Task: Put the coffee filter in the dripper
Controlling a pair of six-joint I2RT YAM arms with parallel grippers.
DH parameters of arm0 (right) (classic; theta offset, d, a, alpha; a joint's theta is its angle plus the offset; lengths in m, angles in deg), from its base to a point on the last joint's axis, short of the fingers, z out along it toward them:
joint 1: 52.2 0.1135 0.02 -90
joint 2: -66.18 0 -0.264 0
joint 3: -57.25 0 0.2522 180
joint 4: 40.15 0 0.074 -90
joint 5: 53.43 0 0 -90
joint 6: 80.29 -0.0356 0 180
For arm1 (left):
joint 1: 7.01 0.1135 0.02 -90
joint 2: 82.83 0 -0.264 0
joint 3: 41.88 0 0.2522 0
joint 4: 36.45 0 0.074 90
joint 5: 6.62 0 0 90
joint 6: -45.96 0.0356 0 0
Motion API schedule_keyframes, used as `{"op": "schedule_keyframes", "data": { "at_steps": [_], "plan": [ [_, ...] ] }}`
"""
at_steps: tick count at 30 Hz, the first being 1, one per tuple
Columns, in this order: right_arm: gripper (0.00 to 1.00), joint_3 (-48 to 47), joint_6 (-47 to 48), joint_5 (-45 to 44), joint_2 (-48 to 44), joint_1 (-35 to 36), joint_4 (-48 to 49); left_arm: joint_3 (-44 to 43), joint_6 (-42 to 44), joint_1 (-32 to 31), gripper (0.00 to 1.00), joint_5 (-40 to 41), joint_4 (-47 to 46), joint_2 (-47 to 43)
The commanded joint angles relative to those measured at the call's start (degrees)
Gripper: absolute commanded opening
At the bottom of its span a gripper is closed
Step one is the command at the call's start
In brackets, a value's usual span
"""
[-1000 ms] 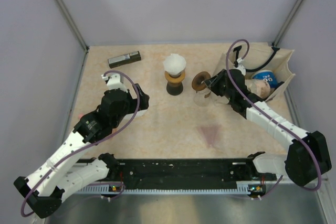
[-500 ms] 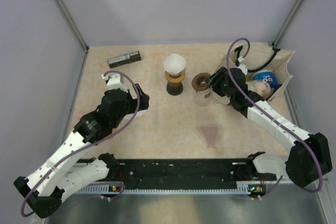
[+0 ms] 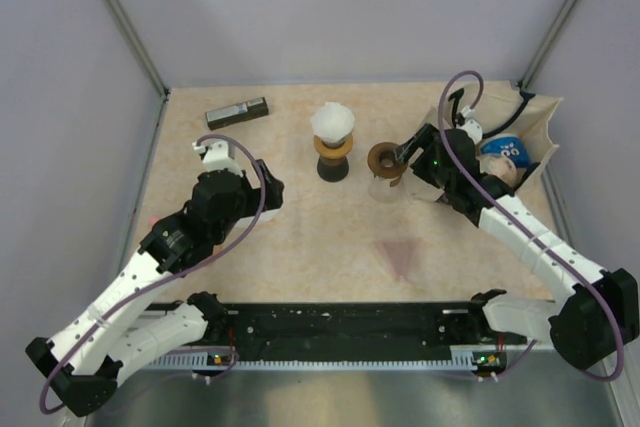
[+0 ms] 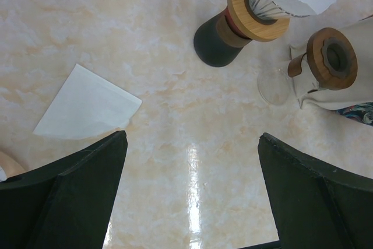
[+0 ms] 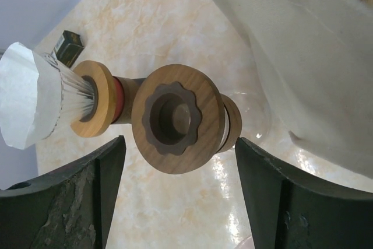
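The dripper (image 3: 333, 137), ribbed glass on a wooden ring and dark base, stands at the back middle with a white coffee filter (image 3: 332, 122) open in its top. Another filter (image 3: 403, 257) lies flat on the table at the middle left; the left wrist view shows this flat filter (image 4: 87, 112) left of my fingers. A glass vessel with a round wooden top (image 5: 178, 118) stands right of the dripper (image 5: 87, 103). My right gripper (image 5: 179, 144) is open, its fingers apart on either side of that wooden top. My left gripper (image 4: 192, 138) hangs open over bare table, holding nothing.
A white cloth bag (image 3: 510, 147) with a package and cables sits at the back right, close behind the right arm. A small black box (image 3: 237, 112) lies at the back left. Frame posts and walls close in the sides.
The right gripper's jaws have opened, letting go of the wooden-topped glass vessel, and the arm has drawn back slightly to the right. The left arm has not moved.
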Motion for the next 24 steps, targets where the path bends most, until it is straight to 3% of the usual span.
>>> {"op": "schedule_keyframes", "data": {
  "at_steps": [1,5,10,16,21,24],
  "plan": [
    [0.79,-3.47,5.53,-1.37,-2.34,-0.82,-0.81,0.1,-0.21,0.06,0.99,1.67,0.26,-1.13],
    [0.99,-6.1,12.47,3.82,-2.43,-0.82,-1.16,0.1,-0.73,0.07,0.99,2.55,1.32,-1.31],
    [0.99,-13.38,17.13,1.91,-2.34,0.58,-10.11,0.36,-1.88,0.07,0.99,4.04,2.98,-1.57],
    [0.99,-22.44,22.07,-4.86,-0.67,8.74,-21.26,0.8,-3.63,0.07,0.99,6.94,7.02,-2.53],
    [0.99,-26.06,14.36,-24.96,0.82,21.04,-35.58,2.91,-5.39,0.06,0.99,9.14,9.14,-3.85],
    [0.99,-25.27,5.66,-28.95,2.23,25.45,-44.03,4.49,-5.66,-0.02,0.99,9.32,9.23,-4.56]
  ]
}}
